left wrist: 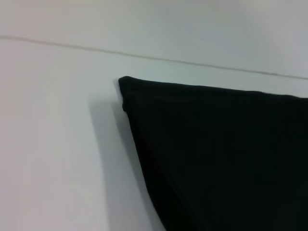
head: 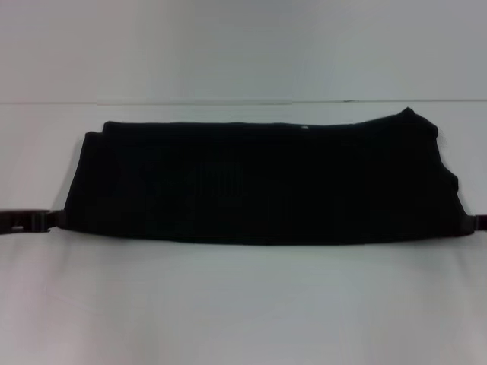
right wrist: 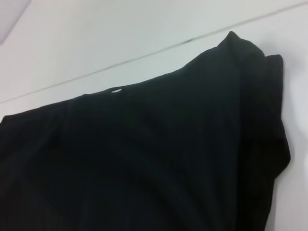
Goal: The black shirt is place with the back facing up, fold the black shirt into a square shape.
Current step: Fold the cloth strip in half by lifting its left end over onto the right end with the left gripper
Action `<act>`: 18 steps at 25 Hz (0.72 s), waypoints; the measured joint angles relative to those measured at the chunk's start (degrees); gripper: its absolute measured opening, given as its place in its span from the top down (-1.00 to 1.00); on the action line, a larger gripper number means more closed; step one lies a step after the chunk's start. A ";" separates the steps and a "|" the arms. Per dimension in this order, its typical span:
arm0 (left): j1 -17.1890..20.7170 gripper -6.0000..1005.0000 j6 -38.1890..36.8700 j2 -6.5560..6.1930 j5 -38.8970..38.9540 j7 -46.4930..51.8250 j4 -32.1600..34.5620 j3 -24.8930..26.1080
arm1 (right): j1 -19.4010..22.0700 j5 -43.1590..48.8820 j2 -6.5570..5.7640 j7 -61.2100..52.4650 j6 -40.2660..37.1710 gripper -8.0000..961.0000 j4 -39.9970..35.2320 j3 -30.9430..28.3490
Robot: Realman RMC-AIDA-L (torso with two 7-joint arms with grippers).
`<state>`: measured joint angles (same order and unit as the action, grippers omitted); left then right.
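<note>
Black shirt (head: 259,182) lies mid-table (head: 243,304), long axis left-right; your left gripper (head: 34,221) and right gripper (head: 475,222) sit at its near corners (jaw state: both closed on the cloth), equally near.

my left gripper (head: 47,220): only a tip shows at the head view's edge, arm cut off | my right gripper (head: 470,222): same, mostly out of frame | black shirt (head: 259,182): folds and layers lost in blur; cropped in both wrist views; no lettering legible
</note>
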<state>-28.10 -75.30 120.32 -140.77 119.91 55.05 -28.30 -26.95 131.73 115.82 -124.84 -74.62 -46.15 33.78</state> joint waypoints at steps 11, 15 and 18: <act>1.82 0.82 -6.19 -0.32 0.23 -4.33 -0.35 7.19 | 2.74 0.11 0.09 4.60 -3.69 0.77 1.89 -5.41; 2.19 0.82 -6.12 -0.35 0.15 -4.56 -0.55 7.23 | 2.85 0.03 -0.25 5.50 -3.60 0.73 4.18 -5.70; 2.28 0.81 -6.26 -0.35 0.25 -4.65 -0.62 7.25 | 2.86 -0.02 -0.36 5.60 -3.81 0.71 4.43 -5.72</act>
<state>-25.82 -81.56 119.97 -140.52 115.26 54.43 -21.06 -24.09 131.71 115.47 -119.24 -78.42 -41.72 28.06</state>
